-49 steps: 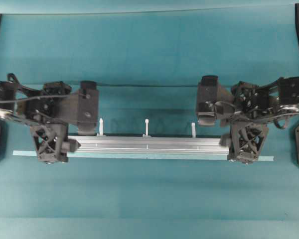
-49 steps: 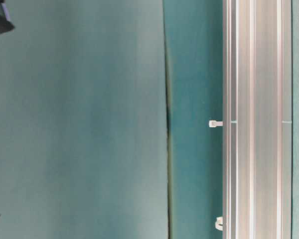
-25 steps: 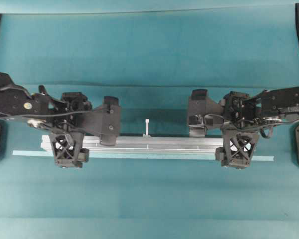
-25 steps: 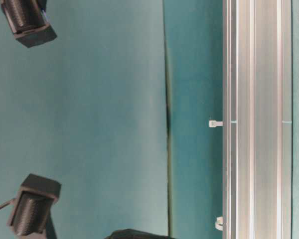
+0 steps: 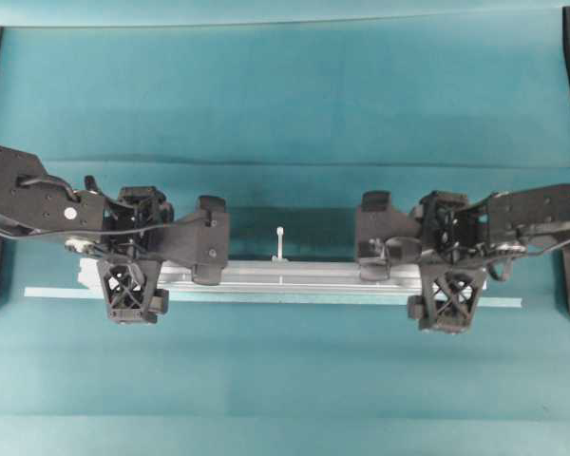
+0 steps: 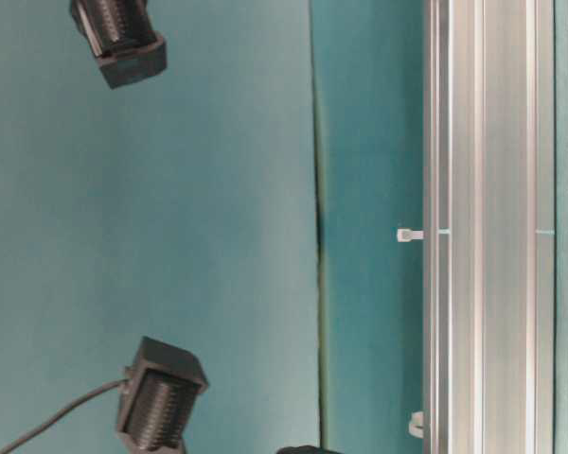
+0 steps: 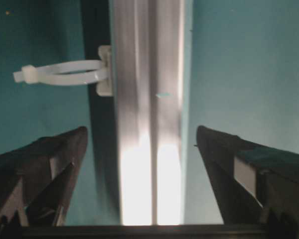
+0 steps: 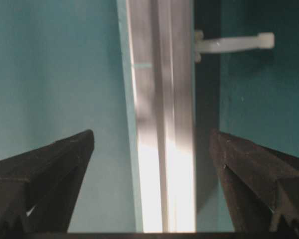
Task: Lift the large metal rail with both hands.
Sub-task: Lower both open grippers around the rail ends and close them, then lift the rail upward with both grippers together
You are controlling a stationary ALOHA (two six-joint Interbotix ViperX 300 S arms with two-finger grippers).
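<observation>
The left gripper (image 7: 139, 164) stands spread wide, one finger on each side of the large metal rail (image 5: 294, 277) with clear gaps to the metal, gripping nothing. The right gripper (image 8: 152, 169) is spread just as wide and straddles the rail the same way, its fingers (image 8: 50, 174) apart from the bar. Compared with a second ago, both arms have moved inward along the rail: the left one then sat at the bar's left end and now sits further toward the middle, and the right one has likewise left the right end. In the overhead view they now hide the two outer zip ties, so only the middle zip tie (image 5: 280, 243) shows there. The rail itself lies flat on the teal table (image 5: 285, 114) in the same place as before, running left to right, with the thin pale tape strip (image 5: 266, 297) just beside its near edge. In the table-level view two black arm parts have come further into the picture
</observation>
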